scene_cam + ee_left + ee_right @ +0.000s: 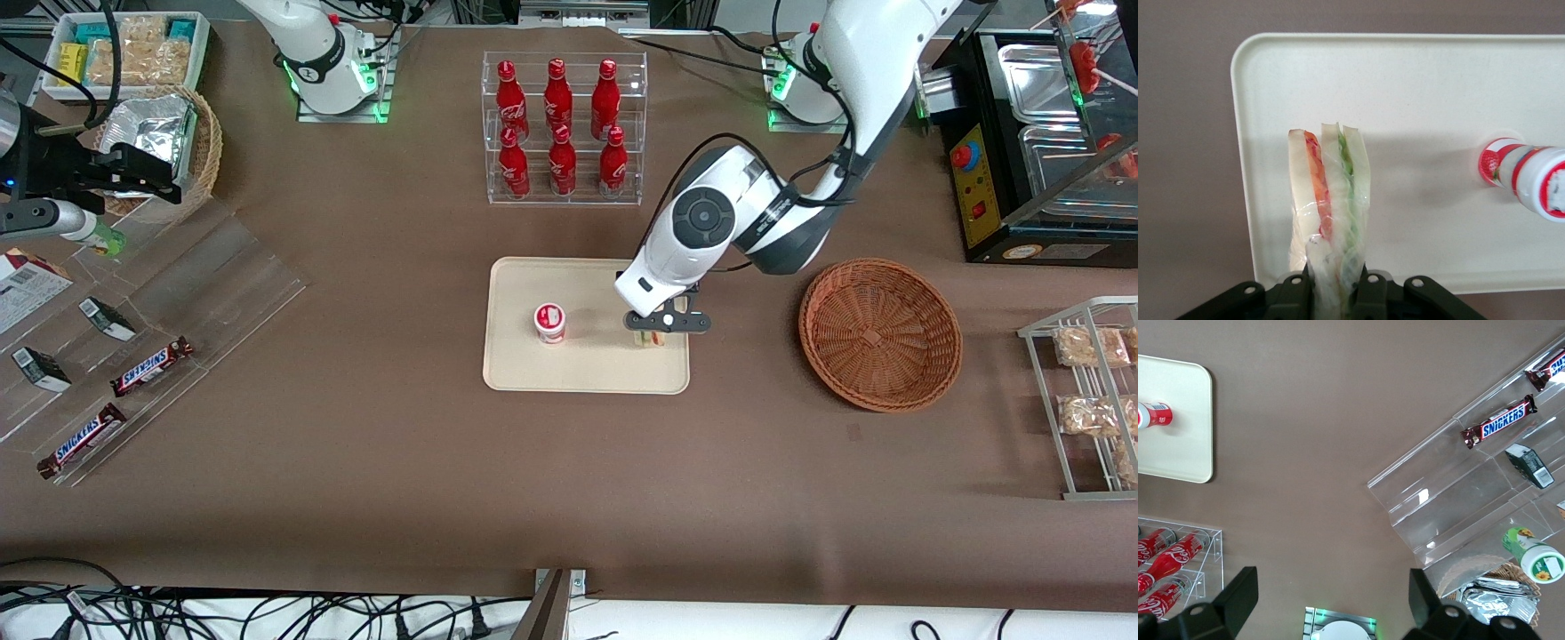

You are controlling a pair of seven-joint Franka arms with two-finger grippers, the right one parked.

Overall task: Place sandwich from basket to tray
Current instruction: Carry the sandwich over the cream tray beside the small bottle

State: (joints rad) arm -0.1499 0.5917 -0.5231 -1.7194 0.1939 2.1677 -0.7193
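Observation:
The sandwich (1331, 200), a white-bread wedge with red and green filling in clear wrap, hangs over the cream tray (1418, 93) with my gripper (1336, 283) shut on its wrapped end. In the front view the gripper (656, 331) is low over the tray (516, 364), at the tray's end nearest the basket, and the sandwich (650, 338) shows just under the fingers. Whether the wedge touches the tray surface I cannot tell. The reddish-brown wicker basket (880, 332) sits empty beside the tray, toward the working arm's end of the table.
A small red-and-white cup (550, 322) stands on the tray beside the sandwich. A clear rack of red bottles (563, 129) stands farther from the front camera than the tray. Snack shelves (1089, 391) lie past the basket; candy bars (151, 366) lie toward the parked arm's end.

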